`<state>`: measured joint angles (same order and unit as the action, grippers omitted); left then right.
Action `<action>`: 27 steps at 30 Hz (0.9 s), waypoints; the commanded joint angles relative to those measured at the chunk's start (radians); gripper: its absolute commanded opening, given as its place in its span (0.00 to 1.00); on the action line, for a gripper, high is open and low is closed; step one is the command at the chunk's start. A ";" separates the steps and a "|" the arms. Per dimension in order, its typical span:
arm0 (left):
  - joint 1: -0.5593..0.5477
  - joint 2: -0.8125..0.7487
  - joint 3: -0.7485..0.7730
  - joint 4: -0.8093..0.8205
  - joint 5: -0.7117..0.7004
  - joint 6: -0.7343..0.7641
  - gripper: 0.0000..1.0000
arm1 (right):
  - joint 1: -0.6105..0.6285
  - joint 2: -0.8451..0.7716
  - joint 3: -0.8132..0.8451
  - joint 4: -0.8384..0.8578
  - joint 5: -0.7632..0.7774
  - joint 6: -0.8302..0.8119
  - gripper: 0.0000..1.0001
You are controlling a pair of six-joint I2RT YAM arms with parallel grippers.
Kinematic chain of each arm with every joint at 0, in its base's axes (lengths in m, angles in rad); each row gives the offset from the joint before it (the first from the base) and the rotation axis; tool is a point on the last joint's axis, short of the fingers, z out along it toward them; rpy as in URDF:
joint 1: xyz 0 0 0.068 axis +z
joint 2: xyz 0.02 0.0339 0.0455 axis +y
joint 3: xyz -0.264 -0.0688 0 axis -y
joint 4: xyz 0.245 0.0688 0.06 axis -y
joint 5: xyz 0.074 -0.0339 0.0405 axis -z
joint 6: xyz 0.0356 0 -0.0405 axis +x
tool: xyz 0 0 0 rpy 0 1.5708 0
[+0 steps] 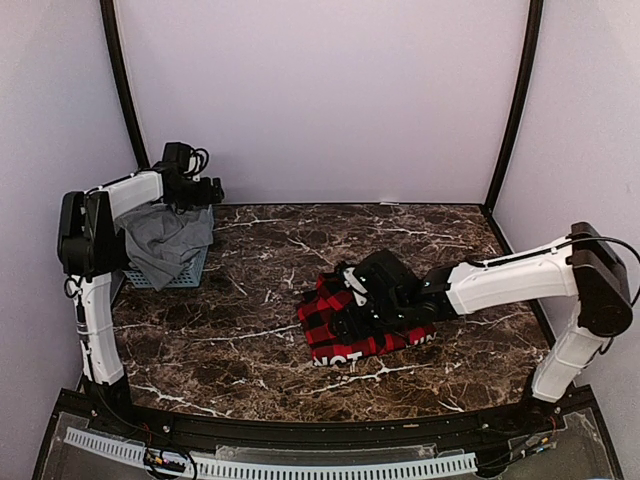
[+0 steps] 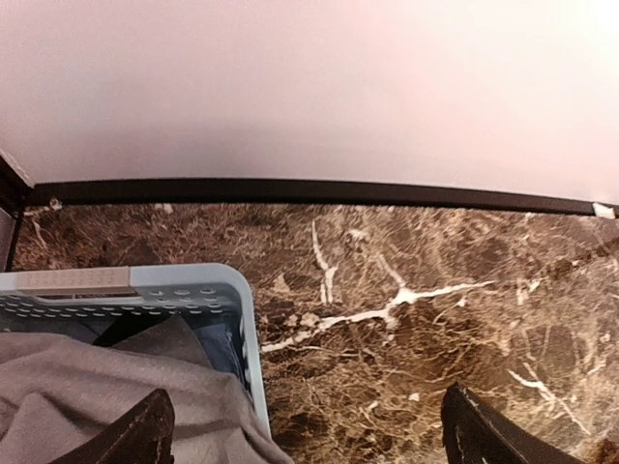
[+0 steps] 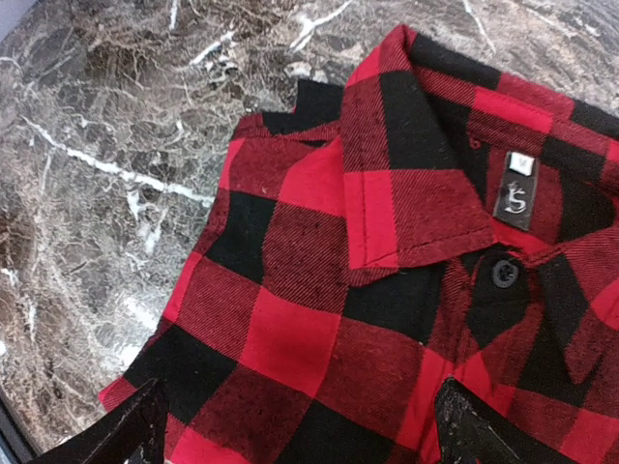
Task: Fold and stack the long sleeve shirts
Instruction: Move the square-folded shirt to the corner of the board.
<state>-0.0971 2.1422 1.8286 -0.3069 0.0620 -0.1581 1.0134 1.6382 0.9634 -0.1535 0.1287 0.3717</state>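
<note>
The grey long sleeve shirt (image 1: 162, 240) lies crumpled in a light blue basket (image 1: 192, 276) at the far left, draped over its rim. My left gripper (image 1: 200, 190) hovers open above the basket's far right corner. In the left wrist view the grey shirt (image 2: 87, 387) lies under the left finger of that gripper (image 2: 309, 440), with nothing between the fingers. The red-and-black plaid shirt (image 1: 335, 335) lies folded mid-table, white lettering (image 1: 340, 358) at its near edge. My right gripper (image 1: 358, 305) stands open low over it. The right wrist view shows the plaid shirt (image 3: 319, 290), collar and button, under that gripper (image 3: 300, 430).
The basket (image 2: 193, 280) stands in the table's back left corner, against the left wall. A black rail (image 2: 319, 190) runs along the table's back edge below the pale wall. Black frame posts (image 1: 512, 110) rise at both back corners. Brown marble (image 1: 240, 340) lies between basket and plaid shirt.
</note>
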 commanded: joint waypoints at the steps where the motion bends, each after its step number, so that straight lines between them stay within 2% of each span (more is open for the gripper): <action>1: -0.016 -0.250 -0.099 0.086 0.038 -0.050 0.95 | 0.016 0.114 0.068 -0.102 0.092 0.041 0.90; 7: -0.122 -0.431 -0.219 0.108 -0.036 -0.028 0.96 | -0.081 0.174 0.061 -0.131 0.126 0.055 0.88; 12: -0.170 -0.588 -0.374 0.168 -0.015 -0.079 0.96 | -0.230 0.186 0.018 -0.082 0.104 -0.024 0.89; 16: -0.184 -0.692 -0.516 0.194 0.006 -0.104 0.96 | -0.405 0.227 0.057 -0.055 0.071 -0.091 0.89; 23: -0.206 -0.824 -0.622 0.166 0.004 -0.136 0.96 | -0.616 0.341 0.256 -0.052 0.064 -0.247 0.90; 27: -0.211 -0.875 -0.680 0.143 0.024 -0.146 0.96 | -0.701 0.455 0.417 -0.075 -0.006 -0.355 0.90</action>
<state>-0.3004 1.3399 1.1954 -0.1520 0.0669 -0.2794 0.3698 2.0026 1.2675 -0.1947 0.1757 0.1535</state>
